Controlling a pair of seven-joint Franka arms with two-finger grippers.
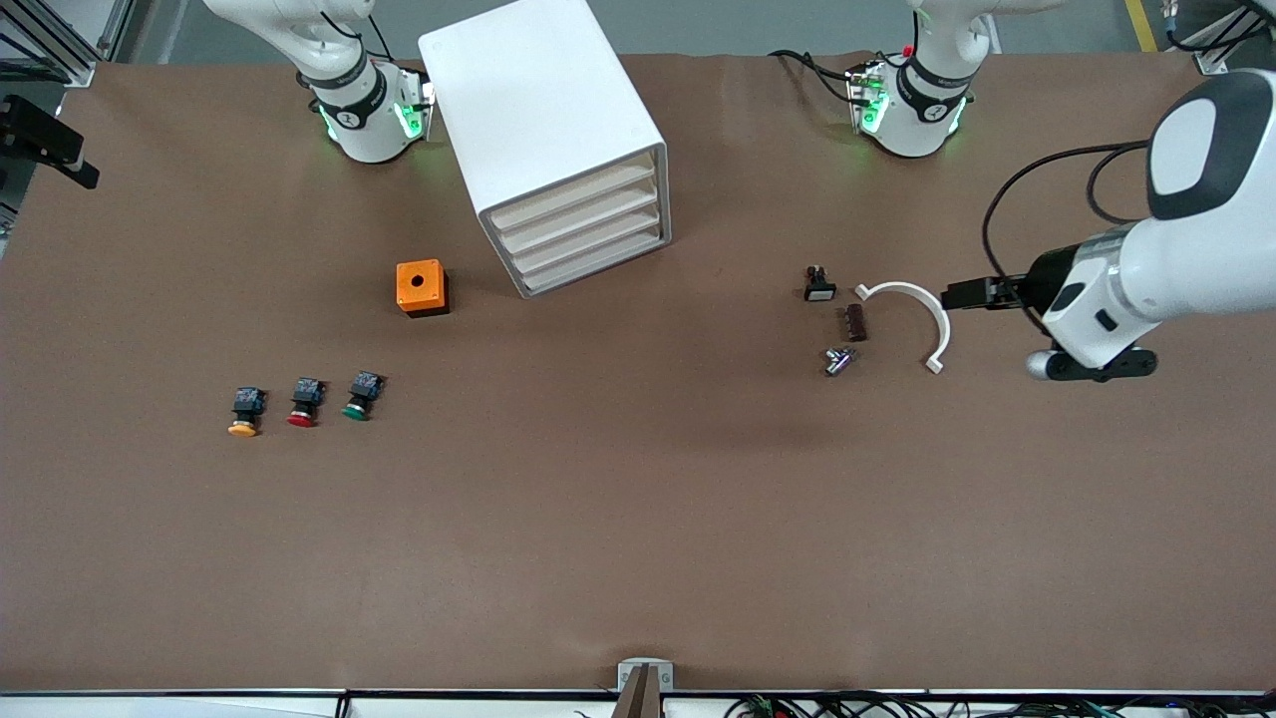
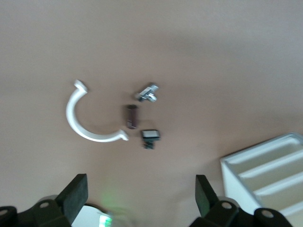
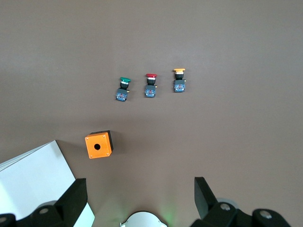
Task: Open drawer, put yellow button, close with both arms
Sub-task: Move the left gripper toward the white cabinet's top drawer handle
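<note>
The white cabinet [image 1: 543, 120] stands between the two arm bases, and all four of its drawers are shut. The drawer [image 1: 573, 195] is the uppermost one. The yellow button [image 1: 244, 411] lies on the table toward the right arm's end, in a row with a red button [image 1: 303, 402] and a green button [image 1: 360, 396]. It also shows in the right wrist view [image 3: 179, 79]. My left gripper [image 2: 141, 189] is open and empty, high over the table near the small parts. My right gripper [image 3: 140, 189] is open and empty, high beside the cabinet [image 3: 33, 175].
An orange box [image 1: 422, 287] with a round hole sits beside the cabinet. Toward the left arm's end lie a white C-shaped piece [image 1: 912, 309], a black switch [image 1: 818, 284], a brown part [image 1: 855, 322] and a metal part [image 1: 838, 360]. The left arm [image 1: 1126, 279] hangs beside them.
</note>
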